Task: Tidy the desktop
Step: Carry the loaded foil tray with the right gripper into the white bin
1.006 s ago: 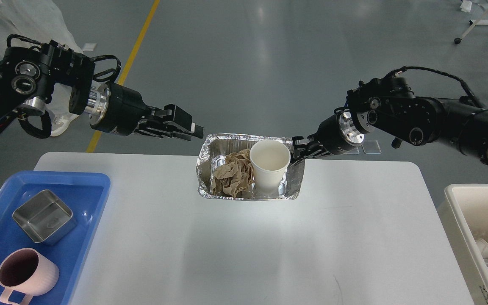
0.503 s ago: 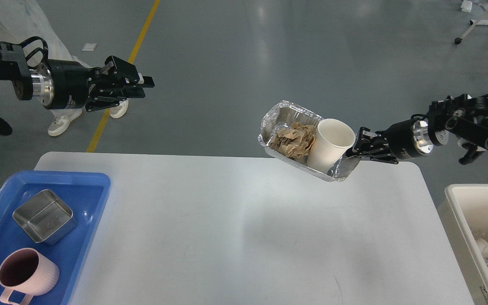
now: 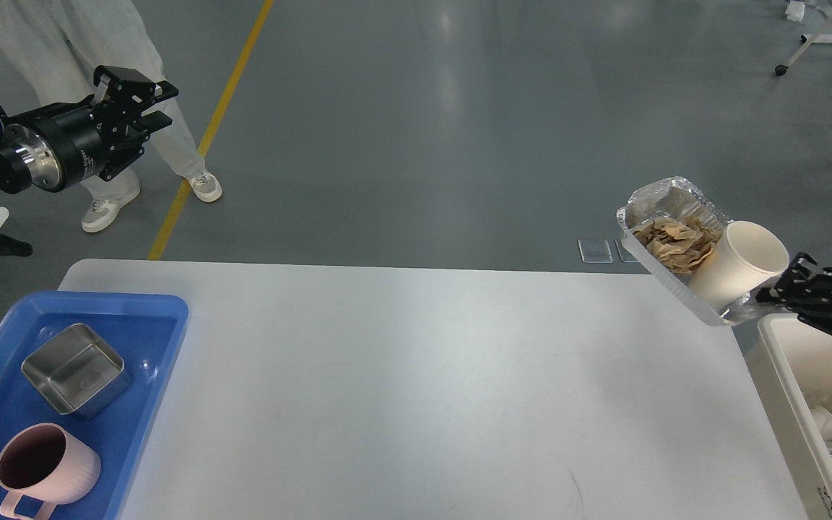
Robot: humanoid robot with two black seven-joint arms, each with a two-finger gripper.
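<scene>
Foil tray (image 3: 676, 253) with cup (image 3: 737, 263) is held clamped by right gripper (image 3: 773, 295) near bin (image 3: 784, 361); dumping is needed next.

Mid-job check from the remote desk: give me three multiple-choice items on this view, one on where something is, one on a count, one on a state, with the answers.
1. Where is the foil tray?
A. Flat on the desktop's middle
B. Held up at the desktop's right end, near the white bin
C. Inside the blue tray

2. How many things stand fully in view in the blue tray?
A. Two
B. None
C. Five

3. How does the paper cup sit?
A. Upside down
B. Crushed flat
C. Tilted, mouth open, inside the foil tray

Answers: 1 B, the right claw grips its end, clear of the tabletop. 2 A, a steel box and a pink mug; a dark thing at the edge is cut off. 3 C, it leans beside the crumpled brown paper.
</scene>
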